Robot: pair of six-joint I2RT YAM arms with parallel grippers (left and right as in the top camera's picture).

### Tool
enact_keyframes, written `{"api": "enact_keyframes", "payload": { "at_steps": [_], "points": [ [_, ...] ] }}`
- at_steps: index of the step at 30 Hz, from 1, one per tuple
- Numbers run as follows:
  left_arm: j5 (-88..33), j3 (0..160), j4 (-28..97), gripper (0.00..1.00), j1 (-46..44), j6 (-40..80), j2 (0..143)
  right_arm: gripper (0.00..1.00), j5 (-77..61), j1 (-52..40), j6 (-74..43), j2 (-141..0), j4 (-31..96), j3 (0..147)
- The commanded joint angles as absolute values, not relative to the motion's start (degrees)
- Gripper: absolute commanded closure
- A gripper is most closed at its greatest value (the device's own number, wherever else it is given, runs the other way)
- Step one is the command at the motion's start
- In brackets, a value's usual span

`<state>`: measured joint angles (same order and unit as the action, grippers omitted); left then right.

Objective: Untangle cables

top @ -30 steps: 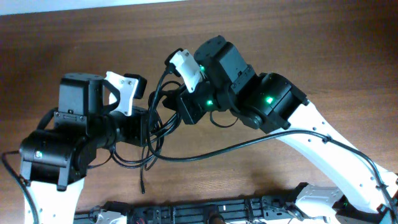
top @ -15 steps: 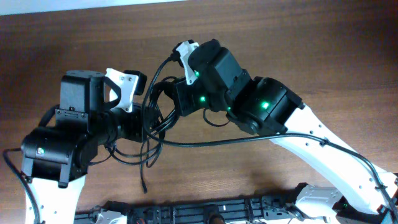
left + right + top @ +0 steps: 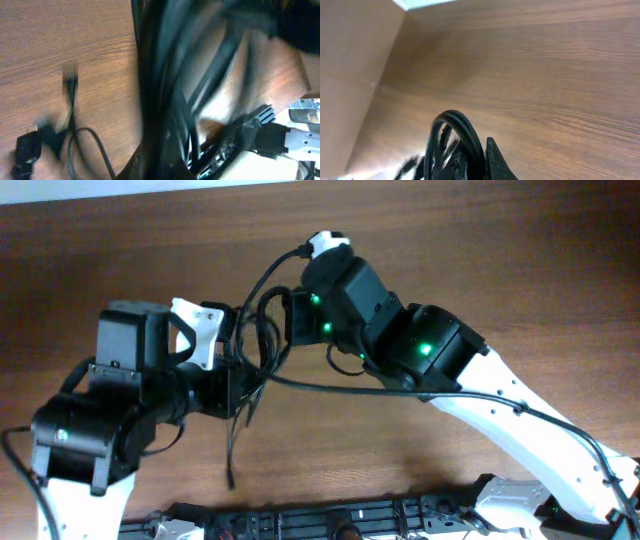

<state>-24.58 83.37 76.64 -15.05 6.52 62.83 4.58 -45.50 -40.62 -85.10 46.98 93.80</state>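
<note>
The cables point(image 3: 258, 330) are a bundle of thin black cords stretched in loops between my two grippers, above the wooden table. My left gripper point(image 3: 243, 377) is shut on the lower part of the bundle. One loose end point(image 3: 230, 470) hangs down from it toward the table. My right gripper point(image 3: 287, 320) is shut on the upper loops. In the right wrist view a black loop point(image 3: 460, 130) stands up between the fingers point(image 3: 477, 162). In the left wrist view the cables point(image 3: 165, 75) are a blur close to the lens, and a dark plug point(image 3: 25, 150) hangs above the table.
A thicker black cable point(image 3: 340, 388) wired to the right arm runs across the middle of the table. The arms' base rail point(image 3: 340, 525) lies along the near edge. The far table edge point(image 3: 420, 4) shows in the right wrist view.
My right gripper has moved toward the far side with the cables, drawing the loops out. The left gripper has held its grip and shifted slightly.
</note>
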Motion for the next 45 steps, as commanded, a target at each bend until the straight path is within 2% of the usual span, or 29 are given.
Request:
{"api": "enact_keyframes", "payload": {
  "at_steps": [1,13,18,27,29,30,32,34,37,40,43,45],
  "points": [
    [-20.3,83.5,78.6,0.98,-15.3,5.8,58.0,0.96,15.7,-40.6,-42.5,-84.2,47.4,94.8],
    [-14.4,83.5,75.0,0.99,-15.3,7.4,51.5,0.96,16.3,-36.4,-42.5,-83.4,53.5,94.8],
    [-7.1,83.5,75.0,1.0,-15.3,13.2,50.6,0.96,16.4,-33.2,-42.5,-83.4,57.8,94.8],
    [-4.9,83.6,71.3,0.98,-15.3,18.5,50.5,0.96,16.4,-26.2,-42.3,-83.4,65.1,94.8],
    [-5.3,83.6,69.9,0.94,-15.3,20.1,50.5,0.93,16.1,-25.5,-42.2,-83.4,66.1,94.8],
    [-5.8,83.6,69.8,0.94,-15.4,20.1,50.5,0.84,15.2,-25.5,-41.1,-83.4,66.0,94.8],
    [-6.7,83.6,69.9,0.93,-15.4,20.1,50.5,0.6,11.9,-25.5,-37.1,-83.5,65.6,94.8],
    [-6.6,83.6,69.8,0.92,-15.4,20.1,50.5,0.54,9.1,-25.5,-34.7,-83.5,65.6,94.8],
    [-6.2,83.6,69.1,0.9,-15.4,19.3,50.5,0.54,2.1,-25.5,-31.4,-83.5,65.4,94.8],
    [-5.9,83.6,68.6,0.87,-15.3,16.0,51.3,0.54,-12.3,-25.5,-23.2,-83.5,63.2,94.8],
    [-5.9,83.6,68.6,0.88,-15.4,15.5,53.2,0.58,-26.9,-25.5,-14.7,-83.4,60.1,94.8],
    [-5.9,83.6,68.6,0.88,-15.4,15.4,54.4,0.6,-31.4,-25.5,-11.5,-83.4,59.3,94.8]
  ]
}}
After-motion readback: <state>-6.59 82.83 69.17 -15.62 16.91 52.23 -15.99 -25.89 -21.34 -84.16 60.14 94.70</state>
